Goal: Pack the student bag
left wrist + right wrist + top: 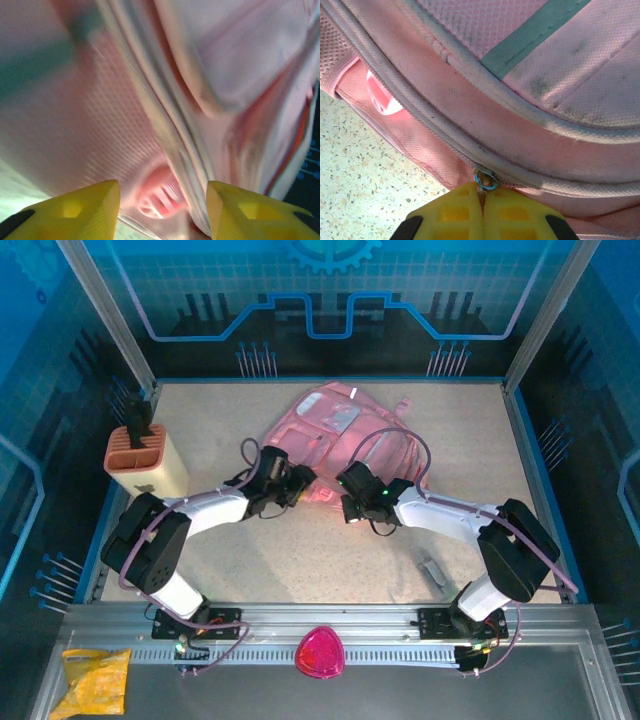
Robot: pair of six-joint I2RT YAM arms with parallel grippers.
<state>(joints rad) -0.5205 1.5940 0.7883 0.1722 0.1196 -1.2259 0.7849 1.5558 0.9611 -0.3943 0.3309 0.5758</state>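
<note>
The student bag [340, 430], a soft pink backpack, lies at the middle back of the table. My left gripper [303, 480] is at its near left edge. In the left wrist view its yellow fingers [90, 207] stand apart, open [163, 200], framing the blurred side of the bag [100, 125] where something pink and white [160, 192] shows on the outside. My right gripper [347, 490] is at the bag's near edge. It is shut [483, 192] on the zipper pull [485, 179] of the bag [545, 60], beside a parted stretch of zipper.
A tan holder with an orange top [145, 462] stands at the left. A small grey item [432, 570] lies near the right arm's base. A magenta rounded-triangle object [320, 651] and a yellow packet [95, 680] sit on the near rail.
</note>
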